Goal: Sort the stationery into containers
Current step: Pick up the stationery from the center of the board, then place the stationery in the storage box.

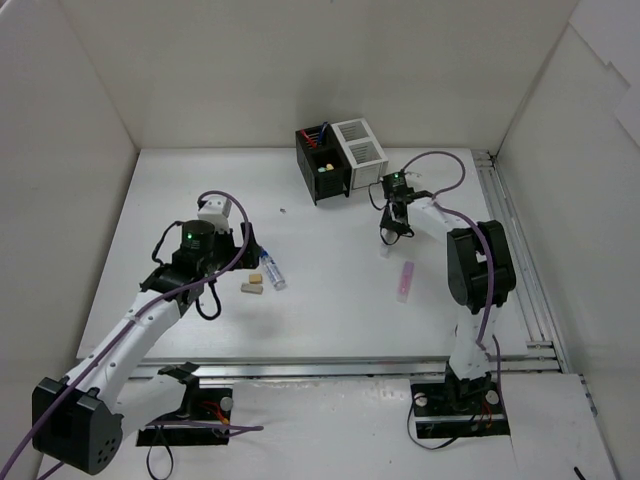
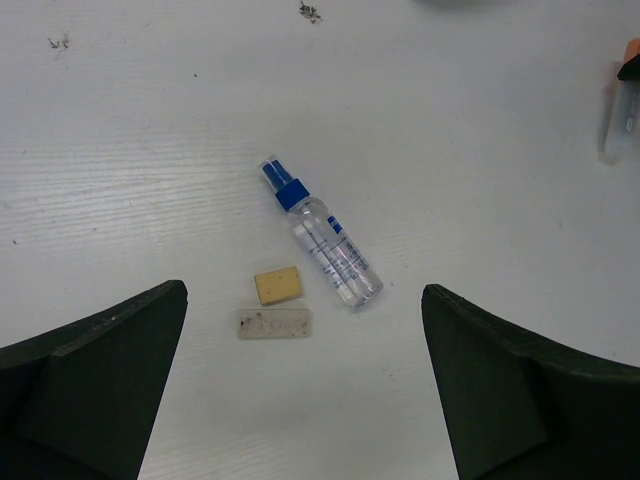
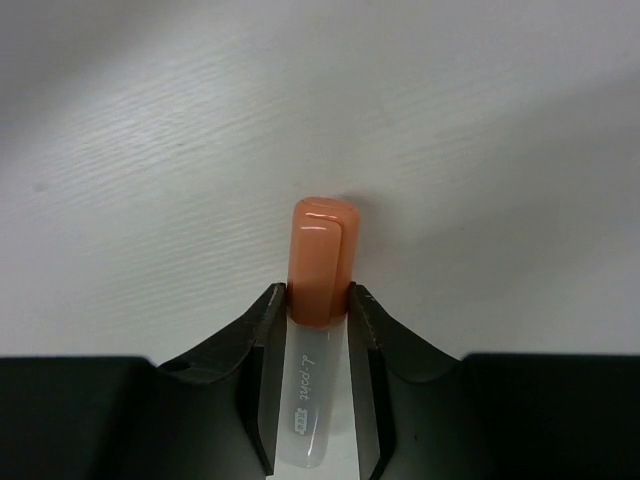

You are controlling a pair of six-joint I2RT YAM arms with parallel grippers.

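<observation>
Left gripper [image 2: 303,293], jaws spread wide, above two flat rectangular erasers [image 2: 278,285] and a clear blue-capped spray bottle on matte table [image 1: 330,310]; small dark marks at 12 o'clock; right gripper [image 3: 317,300] clamping glossy round-tipped orange highlighter [image 3: 318,255]; pink highlighter [image 1: 405,281] at its 5 o'clock, unobstructed.

Right wrist view. We see the right end effector [image 3: 318,300] clamped on an orange highlighter [image 3: 318,262]. Both black fingers [image 3: 262,345] press the pale translucent barrel just behind the orange cap. Cap points away from the camera; small print runs along the barrel. White tabletop [image 3: 150,150] beyond, faint grain lines, soft shadow beside the cap tip. We cannot tell whether the tip touches it.
</observation>
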